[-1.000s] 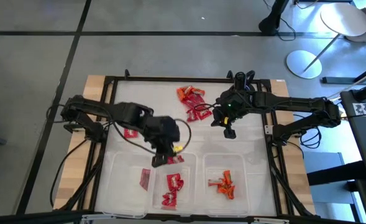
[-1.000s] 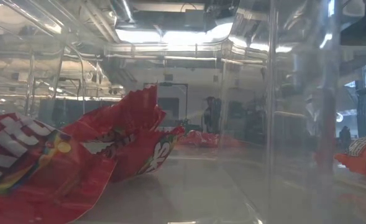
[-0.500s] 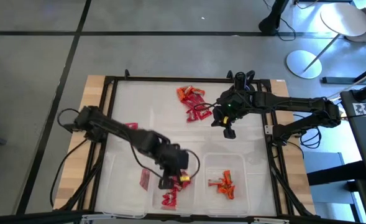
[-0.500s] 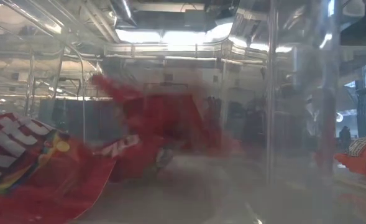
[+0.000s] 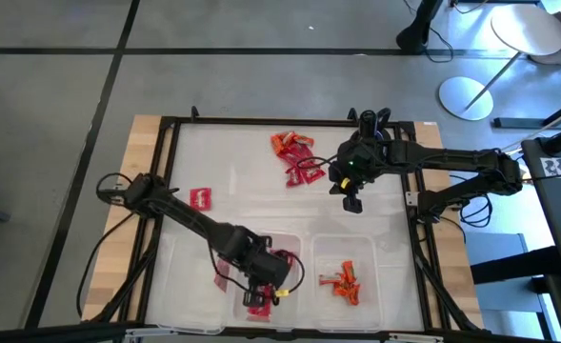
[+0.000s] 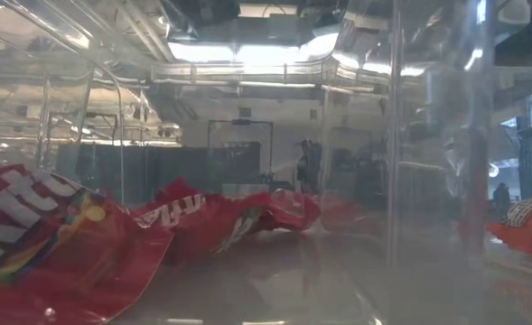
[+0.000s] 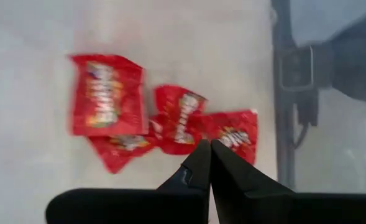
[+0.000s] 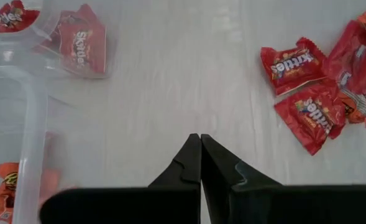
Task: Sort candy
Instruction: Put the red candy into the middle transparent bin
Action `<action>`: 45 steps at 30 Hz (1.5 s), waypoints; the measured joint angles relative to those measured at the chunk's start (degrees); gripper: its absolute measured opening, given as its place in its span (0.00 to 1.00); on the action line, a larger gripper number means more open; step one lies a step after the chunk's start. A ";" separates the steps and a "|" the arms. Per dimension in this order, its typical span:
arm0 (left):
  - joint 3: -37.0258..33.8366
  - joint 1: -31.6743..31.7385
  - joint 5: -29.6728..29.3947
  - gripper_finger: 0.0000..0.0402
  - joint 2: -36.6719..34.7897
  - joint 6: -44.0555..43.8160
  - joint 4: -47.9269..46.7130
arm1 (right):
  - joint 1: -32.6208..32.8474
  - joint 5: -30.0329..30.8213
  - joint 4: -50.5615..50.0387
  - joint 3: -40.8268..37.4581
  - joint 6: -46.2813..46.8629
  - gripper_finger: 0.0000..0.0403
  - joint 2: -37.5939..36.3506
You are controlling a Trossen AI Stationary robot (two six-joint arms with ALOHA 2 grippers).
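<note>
Red candy packets (image 7: 179, 115) lie in the middle clear bin (image 5: 294, 250) near the table's front edge. My left gripper (image 7: 210, 147) is shut and hangs over that bin, its tips well above the packets. A flat red bar (image 5: 221, 276) lies in the left bin, and orange pieces (image 5: 345, 283) lie in the right bin. A loose pile of candy (image 5: 294, 157) sits at the far middle, with one red packet (image 5: 200, 198) apart at the left. My right gripper (image 8: 200, 140) hovers shut over bare table, right of the pile. My left gripper points steeply down from above at the red packets (image 7: 232, 132) on the middle bin's floor. Its shut fingers (image 7: 198, 163) neither touch nor pinch a packet.
The three clear bins stand side by side at the near edge; their walls (image 6: 394, 135) rise around the candy. A black frame (image 5: 166, 124) borders the table. Bare table lies between the bins and the far pile.
My left gripper has swung toward the table's near edge and down to above the middle bin, tipping steeper. In the low view, a red packet that stood up in that bin now lies flatter, and another red packet lies beside it. My right gripper has kept its place.
</note>
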 joint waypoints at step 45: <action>-16.37 48.27 -8.40 0.59 -17.72 -8.38 -31.38 | 0.00 -0.50 -0.38 -3.44 -11.56 0.01 0.00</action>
